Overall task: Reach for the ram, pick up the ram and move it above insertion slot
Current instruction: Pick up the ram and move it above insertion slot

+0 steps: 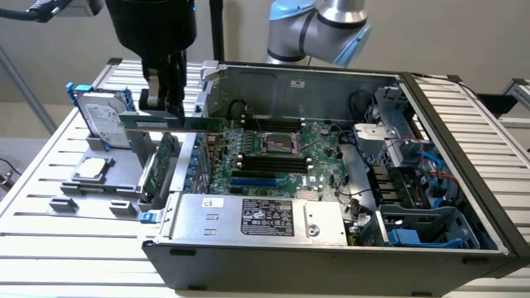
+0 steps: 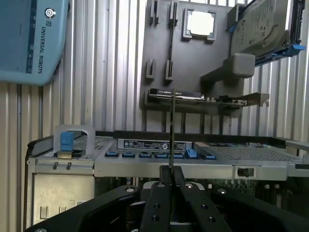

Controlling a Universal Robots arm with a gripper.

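Already the gripper point(image 1: 162, 107) is clamped on the ram point(image 1: 178, 121) and holds it lifted near the computer case point(image 1: 331, 261), short of the motherboard's memory slots point(image 1: 269, 162).

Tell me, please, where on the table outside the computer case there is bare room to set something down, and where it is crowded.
The slatted table is bare in front of the grey parts holder, toward the case's near corner. It is crowded on the exterior view's left of the case: hard drive, expansion card, and gripper holding the ram.
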